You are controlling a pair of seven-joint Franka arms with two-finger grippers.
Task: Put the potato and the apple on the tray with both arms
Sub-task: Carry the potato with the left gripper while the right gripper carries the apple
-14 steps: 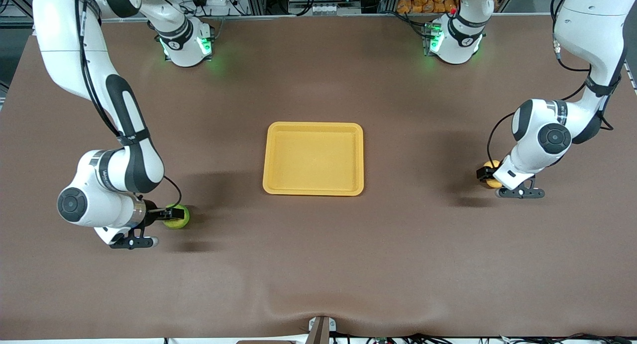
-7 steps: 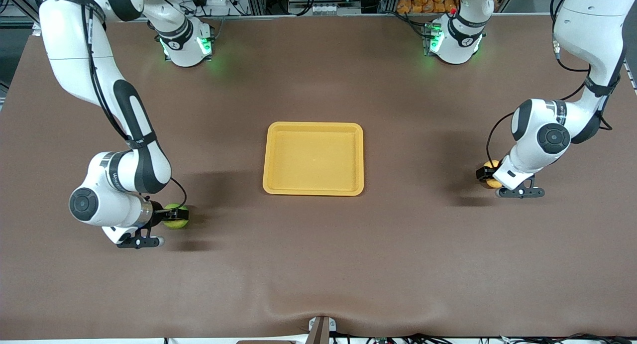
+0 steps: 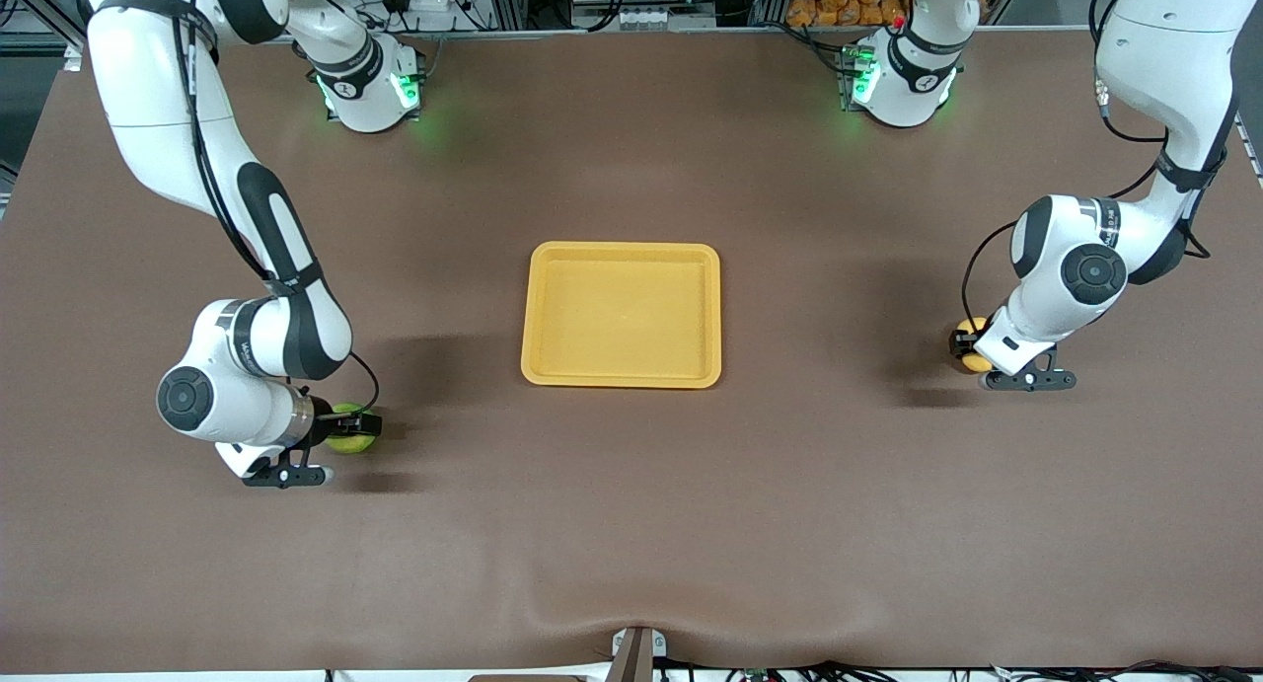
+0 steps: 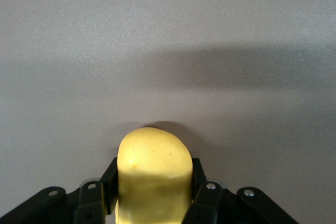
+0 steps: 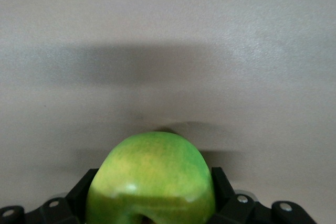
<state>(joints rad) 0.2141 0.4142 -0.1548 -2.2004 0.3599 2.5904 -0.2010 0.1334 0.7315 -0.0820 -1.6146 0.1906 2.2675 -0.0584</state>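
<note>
While both grips sit low | left gripper (image 3: 959, 343) jaws clenched on potato (image 4: 152, 174) at left arm's table end | right gripper (image 3: 357, 426) jaws clasp apple (image 5: 152, 179) | tray (image 3: 622, 249) central, empty | risk: rounded pieces slipping in transit.

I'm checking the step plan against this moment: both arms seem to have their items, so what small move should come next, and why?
Probably lift both straight up. The left gripper is shut on the potato and the right gripper has its fingers around the apple. Both sit low at the table, and the tray between them holds nothing yet.
</note>
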